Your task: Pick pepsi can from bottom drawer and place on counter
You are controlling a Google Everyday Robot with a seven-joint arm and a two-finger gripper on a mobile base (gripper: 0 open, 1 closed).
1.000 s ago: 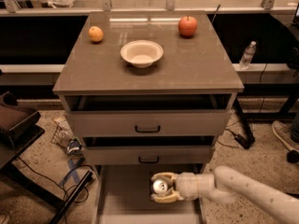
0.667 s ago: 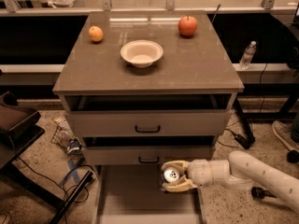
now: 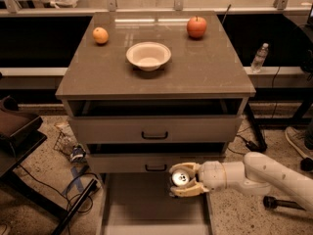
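Hand (image 3: 174, 181) clamped on pepsi can (image 3: 180, 178). Over the last second I raised it clear of the bottom drawer (image 3: 142, 207) floor. Pick looks done; placing on worktop (image 3: 205, 75) remains.

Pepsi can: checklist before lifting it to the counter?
1. Grasp: gripper is shut on the pepsi can, one finger on its far side and one on its near side. Ok.
2. Can off the bottom drawer: held over the drawer's right side, floor visible beneath. Ok.
3. Gap to the upper drawer fronts: the can sits close beside the lower one, and depth is unclear from this view. Cannot tell.
4. Landing spot: the front right of the counter is bare. Ok.
5. Counter obstacles: bowl at centre, orange and apple at the rear, all away from that spot. Ok.
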